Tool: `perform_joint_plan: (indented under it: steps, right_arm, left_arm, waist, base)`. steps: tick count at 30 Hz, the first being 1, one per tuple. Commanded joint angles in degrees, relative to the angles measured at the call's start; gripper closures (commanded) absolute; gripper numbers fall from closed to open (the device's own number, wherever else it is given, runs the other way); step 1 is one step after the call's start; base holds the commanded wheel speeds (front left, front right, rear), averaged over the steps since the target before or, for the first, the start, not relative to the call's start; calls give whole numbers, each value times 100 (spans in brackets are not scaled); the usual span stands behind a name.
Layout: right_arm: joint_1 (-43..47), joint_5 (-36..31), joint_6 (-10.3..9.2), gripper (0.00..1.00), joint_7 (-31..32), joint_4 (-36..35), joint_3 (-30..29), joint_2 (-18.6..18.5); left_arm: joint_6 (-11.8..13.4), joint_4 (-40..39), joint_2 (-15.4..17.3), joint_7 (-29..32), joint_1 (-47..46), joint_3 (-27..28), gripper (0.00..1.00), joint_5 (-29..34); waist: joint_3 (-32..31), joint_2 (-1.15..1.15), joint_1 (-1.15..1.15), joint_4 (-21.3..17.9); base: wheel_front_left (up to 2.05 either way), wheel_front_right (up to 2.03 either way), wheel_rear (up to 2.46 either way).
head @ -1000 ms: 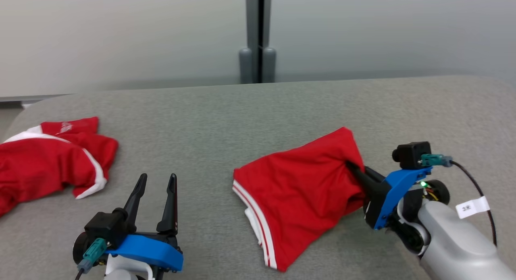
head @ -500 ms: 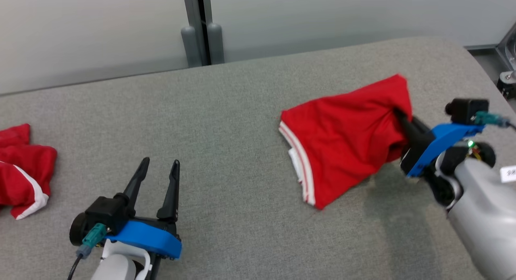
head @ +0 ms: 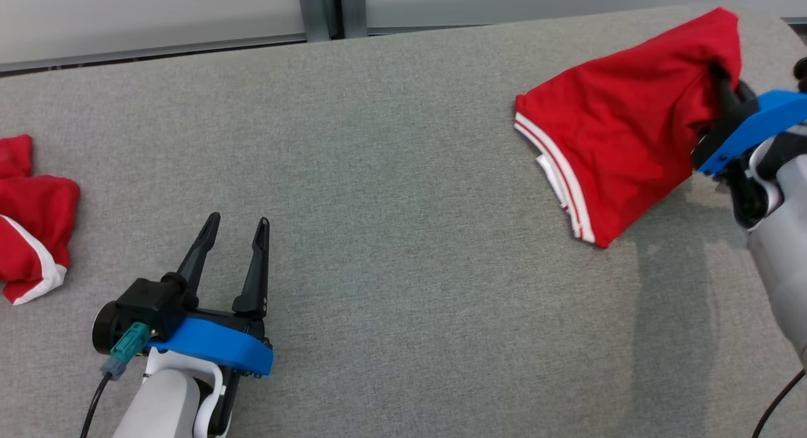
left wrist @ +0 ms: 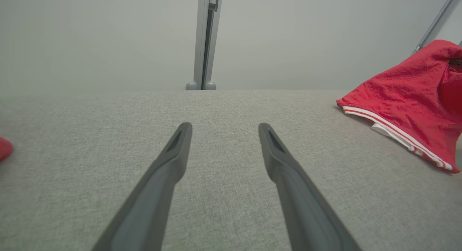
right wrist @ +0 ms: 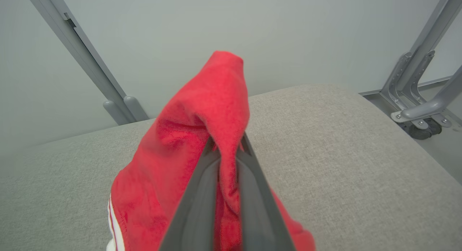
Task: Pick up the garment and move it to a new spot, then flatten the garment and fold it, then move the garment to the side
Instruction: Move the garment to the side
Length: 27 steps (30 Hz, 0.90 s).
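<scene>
Right gripper (right wrist: pixel 224 150) is clamped on a bunched fold of the red shorts (head: pixel 624 123), held up at the grey table's (head: pixel 391 173) far right, their striped corner seemingly brushing it. Left gripper (head: pixel 238 220) is spread wide and empty, near left. I judge this a carrying step; next, lower the shorts short of the edge and release.

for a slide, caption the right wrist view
Right gripper shut on a red garment over the grey table.
</scene>
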Motion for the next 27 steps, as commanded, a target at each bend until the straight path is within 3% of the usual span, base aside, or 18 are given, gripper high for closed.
perform_joint_plan:
  steps: [1,11,18,19,20,27]
  right_arm:
    - [-214,-91,0,100,-71,120,-111,-74]
    - [-399,-654,1,100,-64,307,-733,-268]
    - [-325,-1114,1,100,-23,308,-1211,-167]
    - [-307,-1189,1,66,-20,308,-1283,-146]
    - [-287,-1269,1,0,-33,308,-1353,-127]
    - [-251,-1822,1,0,-194,308,-1666,17]
  left_arm:
    - [-8,-8,15,-25,-134,21,0,-26]
    - [-8,-28,-2,-25,-211,90,0,-43]
    - [-8,-10,23,-25,-278,65,0,-55]
    - [-8,0,23,-25,-276,62,0,-58]
    - [-8,12,19,-25,-272,61,0,-60]
    - [-8,83,-30,-25,-166,76,0,-44]
  waist:
    - [70,-1,-1,54]
    - [236,-1,-1,55]
    - [287,-1,-1,44]
    - [284,-1,-1,45]
    - [276,-1,-1,47]
    - [70,-1,-1,57]
  base:
    - [0,0,0]
    - [0,0,0]
    - [0,0,0]
    - [0,0,0]
    - [0,0,0]
    - [0,0,0]
